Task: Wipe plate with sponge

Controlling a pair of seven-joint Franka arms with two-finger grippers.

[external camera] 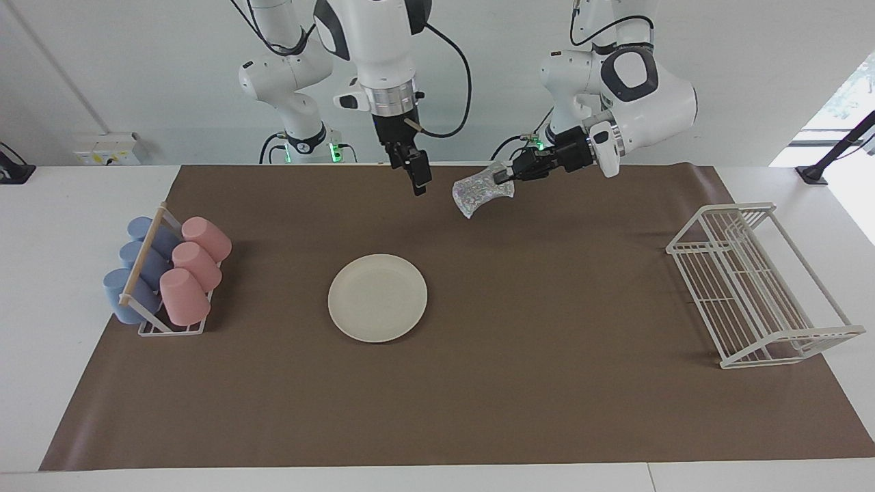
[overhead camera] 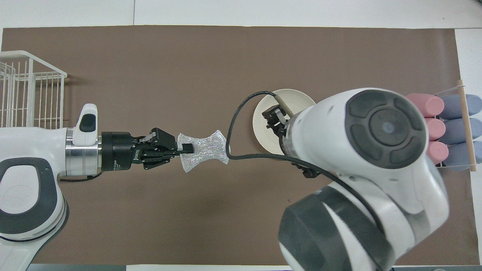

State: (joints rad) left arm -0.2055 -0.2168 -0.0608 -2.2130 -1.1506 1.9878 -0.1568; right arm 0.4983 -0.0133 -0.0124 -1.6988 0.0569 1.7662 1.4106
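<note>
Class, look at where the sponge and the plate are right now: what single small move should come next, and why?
Probably the left tool should carry the sponge away from the plate, toward the white wire rack. That tool alone pinches the sponge in the air, apart from the plate, which lies bare on the brown mat. The right tool hangs open, holding nothing.

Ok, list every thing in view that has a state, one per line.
sponge: held in the air at one end, clear of the mat
left gripper: shut on the sponge
right gripper: open, empty, in the air
plate: flat on the mat, bare, untouched
pink cups: lying tilted in their rack
blue cups: lying tilted in the same rack
white wire rack: empty
</note>
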